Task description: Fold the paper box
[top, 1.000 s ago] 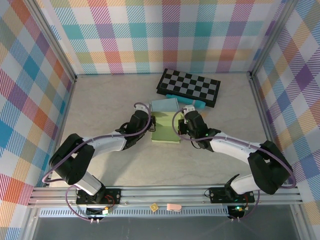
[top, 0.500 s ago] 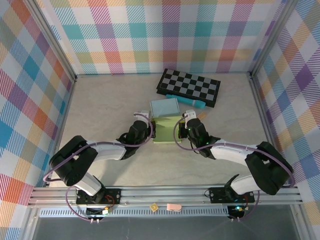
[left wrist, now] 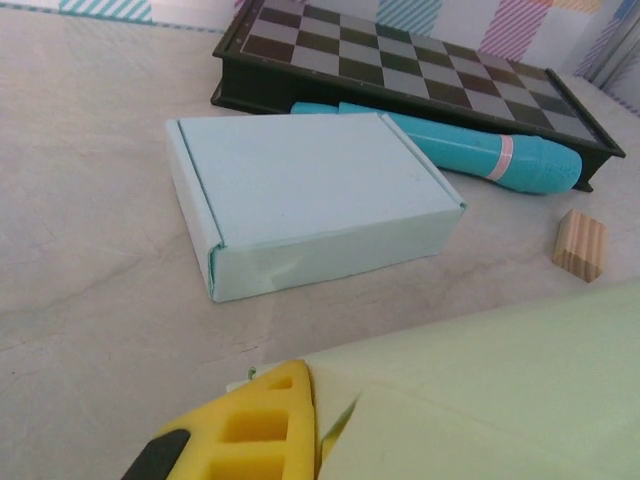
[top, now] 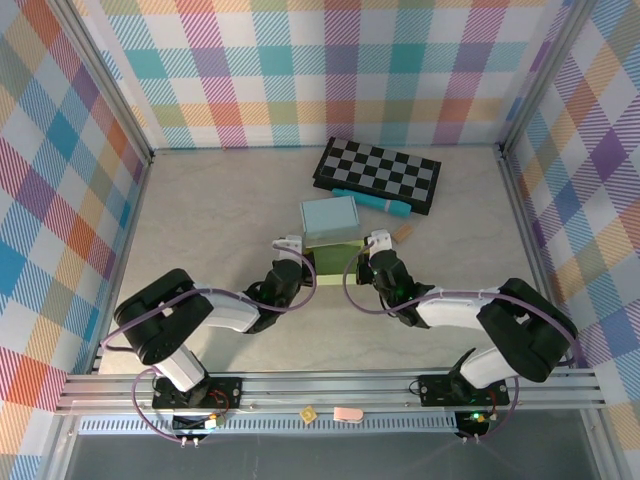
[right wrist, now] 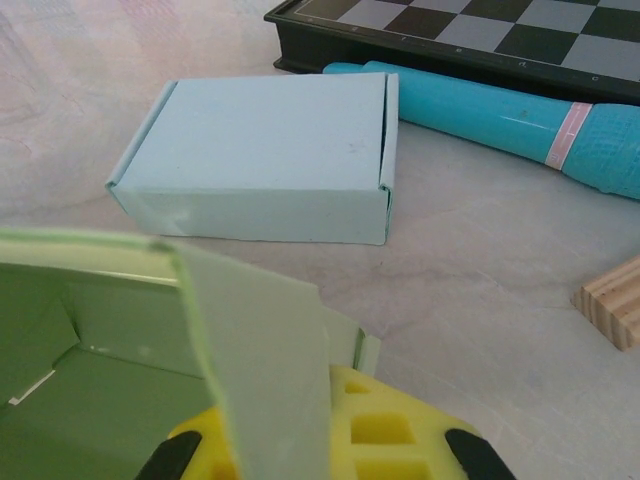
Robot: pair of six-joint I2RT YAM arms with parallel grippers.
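Observation:
The pale green paper box (top: 334,258) lies part-folded on the table between my two grippers. My left gripper (top: 298,260) is shut on its left edge; in the left wrist view a yellow finger (left wrist: 250,425) presses against the green card (left wrist: 500,380). My right gripper (top: 372,257) is shut on the right side, where an upright green flap (right wrist: 265,350) stands between the yellow fingers (right wrist: 385,430). The box's open inside (right wrist: 80,370) shows at the left of the right wrist view.
A folded light blue box (top: 329,219) sits just behind the green one. Further back lie a teal marker (top: 375,202) and a checkerboard (top: 378,173). A small wooden block (top: 402,232) rests to the right of the blue box.
Both grippers have drawn back toward the near edge, but the green box is still right in front of the blue box. The green box looks narrower from above, its sides raised.

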